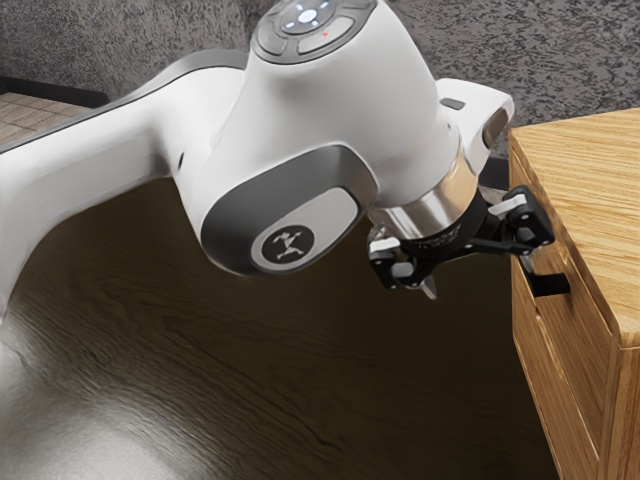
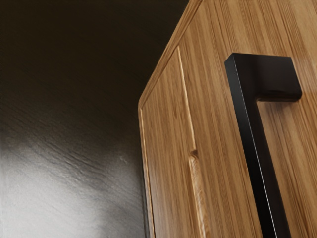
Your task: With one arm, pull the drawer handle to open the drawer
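Observation:
A light wooden cabinet (image 1: 590, 190) stands at the exterior view's right, with its drawer fronts facing the arm. The top drawer (image 1: 565, 325) carries a black bar handle (image 1: 549, 285), and its front looks level with the cabinet's face. My black gripper (image 1: 524, 226) is right at that face, just above the handle's visible end and close against the bar. In the wrist view the handle (image 2: 257, 148) runs long and near across the wooden drawer front (image 2: 213, 148), with its end bracket (image 2: 277, 79) standing out from the wood. A seam (image 2: 190, 153) separates two drawer fronts.
A dark wood-grain floor (image 1: 260, 380) spreads below and to the exterior view's left of the cabinet. A rough grey wall (image 1: 130, 40) is behind. My white arm (image 1: 300, 130) covers the upper middle of the exterior view.

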You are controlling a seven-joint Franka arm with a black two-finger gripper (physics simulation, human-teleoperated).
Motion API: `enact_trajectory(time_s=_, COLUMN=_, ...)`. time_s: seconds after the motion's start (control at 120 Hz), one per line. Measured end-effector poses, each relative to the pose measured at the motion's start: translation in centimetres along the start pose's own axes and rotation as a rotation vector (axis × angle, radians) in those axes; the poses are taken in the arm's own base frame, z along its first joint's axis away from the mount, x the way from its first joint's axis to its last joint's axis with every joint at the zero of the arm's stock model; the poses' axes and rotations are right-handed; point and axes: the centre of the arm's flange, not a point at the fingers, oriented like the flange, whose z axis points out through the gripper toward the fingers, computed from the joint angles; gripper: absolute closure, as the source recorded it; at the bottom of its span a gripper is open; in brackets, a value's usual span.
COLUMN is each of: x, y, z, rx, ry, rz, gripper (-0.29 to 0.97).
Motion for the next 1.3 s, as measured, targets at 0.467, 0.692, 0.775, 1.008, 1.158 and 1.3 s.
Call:
enact_trajectory(time_s=0.467, x=0.4, y=1.3, z=-0.4, rx=-0.027, ry=0.019, rz=0.039, gripper=0.00)
enact_trajectory(time_s=0.692, x=2.0, y=0.3, z=0.9, rx=-0.008, ry=0.010, rz=0.015, gripper=0.00)
enact_trajectory(time_s=0.775, x=2.6, y=0.0, z=1.7, rx=0.002, ry=0.007, rz=0.007, gripper=0.00)
enact_trajectory(time_s=1.008, x=2.9, y=-2.7, z=1.0, rx=0.016, ry=-0.004, rz=-0.014, gripper=0.00)
enact_trajectory(time_s=1.158, x=2.6, y=-10.0, z=0.1, rx=0.053, ry=-0.043, rz=-0.080, gripper=0.00)
enact_trajectory(time_s=1.3, x=1.6, y=-15.6, z=-3.5, rx=0.016, ry=-0.050, rz=-0.133, gripper=0.01)
